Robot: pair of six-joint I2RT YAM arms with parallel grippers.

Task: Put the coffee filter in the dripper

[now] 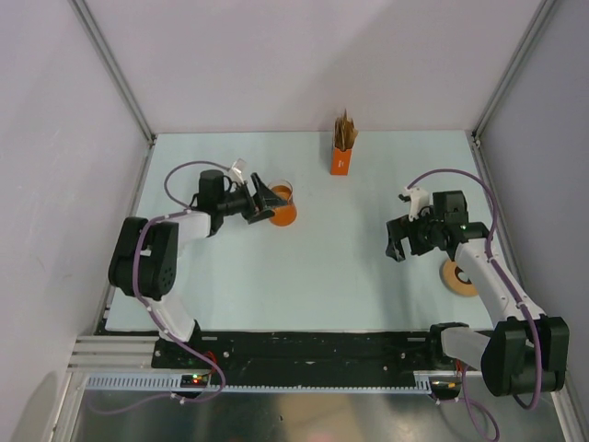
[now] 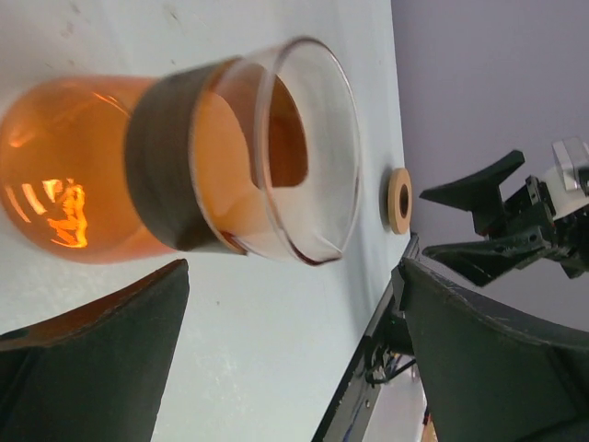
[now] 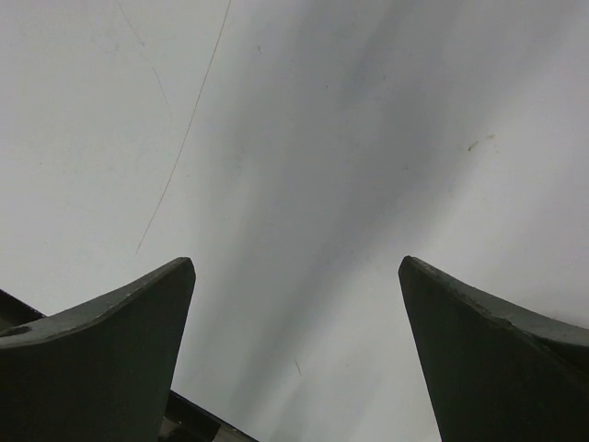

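Note:
No single coffee filter and no clear ribbed dripper show in any view. My left gripper (image 1: 269,204) is open and empty, its fingers just short of an upright orange glass beaker (image 1: 282,208) with a dark collar and a clear flared mouth. In the left wrist view the beaker (image 2: 175,166) fills the top, ahead of the gripper (image 2: 293,276). My right gripper (image 1: 398,241) is open and empty over bare table at the right; its wrist view shows only the gripper (image 3: 296,262) and the table surface.
A small orange box (image 1: 341,158) with a bunch of brown papers stands at the back centre. A flat round tan disc (image 1: 457,276) lies under the right arm and also shows in the left wrist view (image 2: 399,200). Walls close in on three sides.

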